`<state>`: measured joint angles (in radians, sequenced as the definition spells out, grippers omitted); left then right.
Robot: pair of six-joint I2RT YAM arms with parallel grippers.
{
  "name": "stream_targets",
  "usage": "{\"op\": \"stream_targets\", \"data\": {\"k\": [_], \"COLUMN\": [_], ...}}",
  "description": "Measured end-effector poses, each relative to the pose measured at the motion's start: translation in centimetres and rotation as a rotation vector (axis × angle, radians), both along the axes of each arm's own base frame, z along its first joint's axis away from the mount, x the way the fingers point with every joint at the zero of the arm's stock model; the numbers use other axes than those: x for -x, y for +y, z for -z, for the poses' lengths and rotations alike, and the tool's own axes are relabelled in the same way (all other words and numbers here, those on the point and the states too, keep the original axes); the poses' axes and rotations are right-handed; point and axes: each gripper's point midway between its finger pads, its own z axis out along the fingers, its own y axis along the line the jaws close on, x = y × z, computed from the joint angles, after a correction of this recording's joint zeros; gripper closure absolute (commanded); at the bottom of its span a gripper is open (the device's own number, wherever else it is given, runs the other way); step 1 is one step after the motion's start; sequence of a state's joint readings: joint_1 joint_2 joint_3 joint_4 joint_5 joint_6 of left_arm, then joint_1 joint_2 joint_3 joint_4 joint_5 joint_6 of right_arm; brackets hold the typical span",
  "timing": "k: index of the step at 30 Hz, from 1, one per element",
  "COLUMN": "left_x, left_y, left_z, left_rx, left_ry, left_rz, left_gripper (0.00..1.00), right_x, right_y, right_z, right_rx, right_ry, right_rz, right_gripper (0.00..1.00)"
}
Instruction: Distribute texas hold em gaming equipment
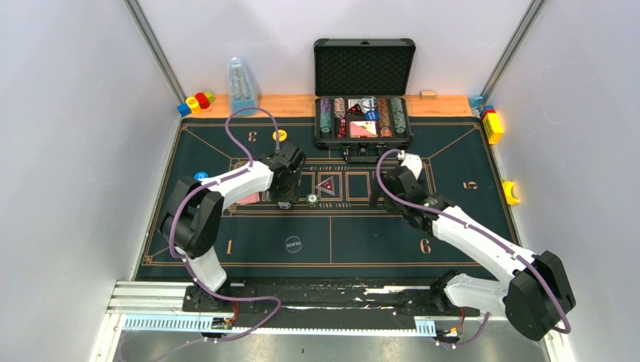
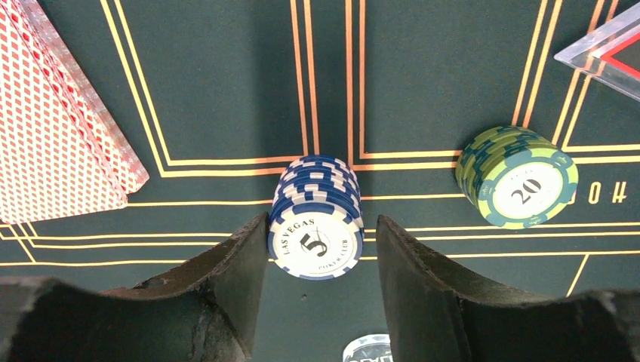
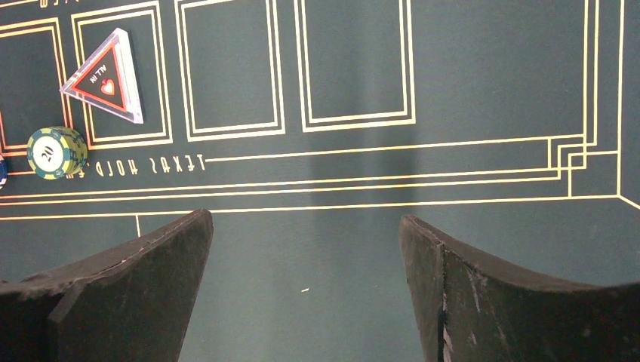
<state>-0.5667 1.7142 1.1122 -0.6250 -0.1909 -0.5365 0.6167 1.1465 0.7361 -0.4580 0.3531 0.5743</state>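
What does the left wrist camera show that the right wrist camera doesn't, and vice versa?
Left wrist only: the left gripper straddling a blue-and-white chip stack marked 5, a gap showing on one side (the right view catches at most a blue sliver), and red-backed cards at the left edge. Right wrist only: the right gripper, wide open over bare mat with nothing between its fingers. Both: the green chip stack marked 20, the clear triangular all-in marker (only a corner in the left view) and the green mat with gold lines.
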Motion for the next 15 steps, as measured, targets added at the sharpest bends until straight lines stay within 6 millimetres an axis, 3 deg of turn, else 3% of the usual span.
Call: {"op": "stream_targets", "data": {"k": [15], "left_x": [-0.33], "left_y": [-0.13], "left_z": [-0.34], "left_rx": [0.002], "left_ry": [0.007], "left_rz": [-0.003], "left_gripper": [0.45], "right_x": [-0.11], "right_y": [-0.03], "right_z": [0.95], "right_rx": [0.021], "right_ry": [0.023], "right_rz": [0.003], "right_gripper": [0.05]}}
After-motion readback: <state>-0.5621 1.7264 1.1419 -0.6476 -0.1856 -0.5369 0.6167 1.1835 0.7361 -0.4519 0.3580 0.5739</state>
